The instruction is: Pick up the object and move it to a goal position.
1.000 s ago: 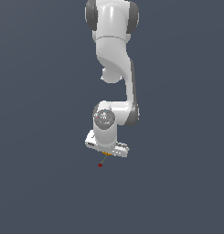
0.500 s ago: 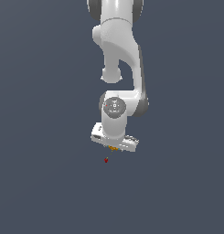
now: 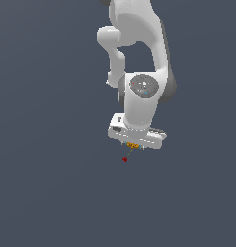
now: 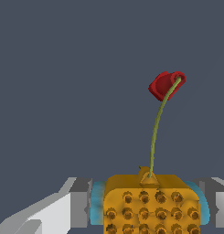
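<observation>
Exterior view: The white Panda arm (image 3: 138, 58) descends from the top edge of the frame against a uniform dark grey-blue background. Its wrist joint carries a round grey cap, and below it sits the flat white hand of the gripper (image 3: 134, 144). The object (image 3: 132, 144) appears as a very small orange-yellow lump directly under the hand, far smaller than the hand itself. A thin line runs from the lump down and toward the exterior view's left, ending in a small red tip (image 3: 124, 159). The fingers are too small here to resolve individually.

Wrist view: The object (image 4: 151, 203) fills the lower centre of the frame. Its body is an orange-yellow block with rounded upper corners, and its facing surface is covered by rows of raised, darker-centred bumps. Teal parts show at both flanks of the block. A small triangular boss sits on the upper edge, and from it a thin olive-green stem (image 4: 155, 132) rises in a gentle curve. The stem ends in a red cap-shaped tip (image 4: 164, 85) that is tilted and partly hollow on one side. Grey and white fingers (image 4: 80, 201) stand on both sides of the block, against the teal flanks. The jaws are spread wide, gripping the object, which is held between them clear of any surface visible in the frame.
</observation>
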`<state>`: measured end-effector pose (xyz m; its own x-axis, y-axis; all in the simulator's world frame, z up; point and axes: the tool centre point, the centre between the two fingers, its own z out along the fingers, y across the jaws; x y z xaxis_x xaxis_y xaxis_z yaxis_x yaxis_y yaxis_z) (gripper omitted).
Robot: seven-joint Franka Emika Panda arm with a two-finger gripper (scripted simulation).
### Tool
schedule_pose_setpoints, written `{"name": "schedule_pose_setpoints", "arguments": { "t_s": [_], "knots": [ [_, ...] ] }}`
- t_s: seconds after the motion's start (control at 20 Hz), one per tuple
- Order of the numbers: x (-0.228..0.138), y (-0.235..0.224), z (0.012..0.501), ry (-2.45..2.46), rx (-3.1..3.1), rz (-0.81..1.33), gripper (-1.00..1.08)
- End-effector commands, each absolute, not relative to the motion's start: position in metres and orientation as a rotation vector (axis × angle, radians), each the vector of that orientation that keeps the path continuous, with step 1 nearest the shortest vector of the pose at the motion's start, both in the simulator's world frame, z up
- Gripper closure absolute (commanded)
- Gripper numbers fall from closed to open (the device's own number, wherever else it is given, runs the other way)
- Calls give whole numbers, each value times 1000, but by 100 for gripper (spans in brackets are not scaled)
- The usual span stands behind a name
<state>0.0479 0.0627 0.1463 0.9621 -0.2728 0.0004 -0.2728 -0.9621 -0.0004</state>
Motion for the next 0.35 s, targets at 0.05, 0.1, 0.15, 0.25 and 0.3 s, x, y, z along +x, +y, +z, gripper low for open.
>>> {"name": "schedule_pose_setpoints", "arguments": {
  "t_s": [0.05, 0.1, 0.15, 0.25, 0.3],
  "knots": [
    [46, 74, 165, 434, -3112, 0, 108],
    [45, 76, 168, 434, -3112, 0, 108],
    [45, 78, 171, 434, -3112, 0, 108],
    [45, 80, 174, 434, -3112, 0, 108],
    [45, 80, 174, 434, -3112, 0, 108]
  ]
}}
